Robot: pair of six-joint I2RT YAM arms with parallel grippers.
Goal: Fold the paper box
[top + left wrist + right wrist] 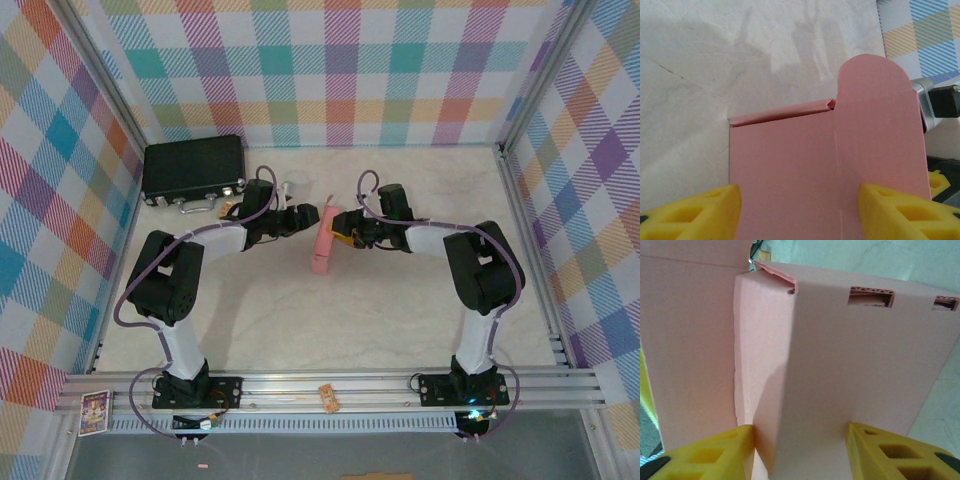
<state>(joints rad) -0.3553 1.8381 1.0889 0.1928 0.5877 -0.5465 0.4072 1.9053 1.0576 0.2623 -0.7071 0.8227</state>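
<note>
Paper box (322, 240) stands upright and partly folded on the middle of the counter (400, 320). Left end effector (799, 190) and right end effector (800, 426) each straddle its panels. I cannot tell whether either one is grasping it.

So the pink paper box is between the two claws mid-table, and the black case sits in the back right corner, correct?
No. The black case sits in the back left corner, as the top external view shows. The pink paper box is between the left claw and the right claw mid-table.
</note>
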